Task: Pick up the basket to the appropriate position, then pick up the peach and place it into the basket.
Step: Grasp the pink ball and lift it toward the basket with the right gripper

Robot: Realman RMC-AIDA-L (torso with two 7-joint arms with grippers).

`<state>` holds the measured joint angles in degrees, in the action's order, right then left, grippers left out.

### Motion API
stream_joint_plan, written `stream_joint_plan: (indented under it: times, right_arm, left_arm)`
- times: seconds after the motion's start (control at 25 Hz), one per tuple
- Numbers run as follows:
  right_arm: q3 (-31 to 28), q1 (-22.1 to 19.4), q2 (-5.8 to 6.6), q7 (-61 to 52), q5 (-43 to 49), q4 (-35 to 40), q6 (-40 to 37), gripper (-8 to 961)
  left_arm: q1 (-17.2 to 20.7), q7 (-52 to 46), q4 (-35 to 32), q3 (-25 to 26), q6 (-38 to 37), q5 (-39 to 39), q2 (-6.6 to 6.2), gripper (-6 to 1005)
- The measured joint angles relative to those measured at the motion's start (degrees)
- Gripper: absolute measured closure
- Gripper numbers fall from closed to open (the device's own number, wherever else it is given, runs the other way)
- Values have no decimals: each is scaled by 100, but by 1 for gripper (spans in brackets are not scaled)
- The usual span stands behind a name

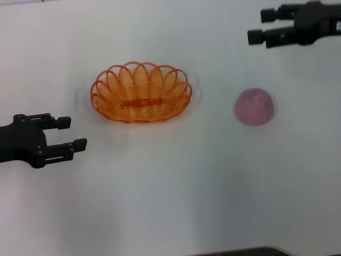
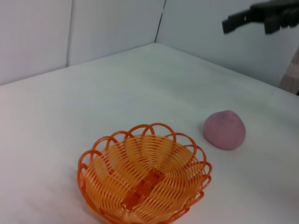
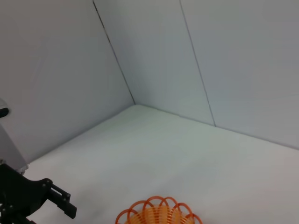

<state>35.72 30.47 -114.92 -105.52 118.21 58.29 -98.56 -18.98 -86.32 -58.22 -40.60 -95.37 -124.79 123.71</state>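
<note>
The oval orange basket with a scalloped rim stands empty on the white table, left of centre. It also shows in the left wrist view and, at the edge, in the right wrist view. The dull pink peach lies on the table to the right of the basket, apart from it; the left wrist view shows it too. My left gripper is open and empty at the left, nearer than the basket. My right gripper is open and empty at the far right, beyond the peach.
White walls stand behind the table, meeting at a corner. The white tabletop stretches in front of the basket and the peach. A dark edge shows at the bottom of the head view.
</note>
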Motion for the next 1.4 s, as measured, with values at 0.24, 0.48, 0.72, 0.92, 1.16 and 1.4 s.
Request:
stream_joint_plan:
  times: [0.24, 0.48, 0.72, 0.92, 1.16, 1.4]
  right_arm:
    - [156, 437, 55, -1023, 644, 1211, -511, 11]
    - [254, 1180, -44, -1552, 2260, 1619, -1021, 12]
    - [950, 1463, -191, -1517, 3363, 1699, -1297, 12]
    - [1244, 1499, -241, -1562, 3664, 1742, -1261, 12]
    - [1492, 1532, -283, -1565, 3891, 1729, -1132, 12]
    - [1782, 1539, -317, -1566, 4025, 1704, -1005, 11]
  left_arm:
    - [0, -11, -9, 0, -5, 0, -3, 324]
    - [0, -20, 0, 1, -7, -1, -5, 324]
    - [-11, -24, 8, 0, -8, -2, -5, 325]
    - [-21, -29, 13, 0, -16, -2, -5, 325]
    - [-40, -35, -2, -5, -67, -2, -5, 325]
    - [-61, -51, -12, 0, -134, -2, -5, 325]
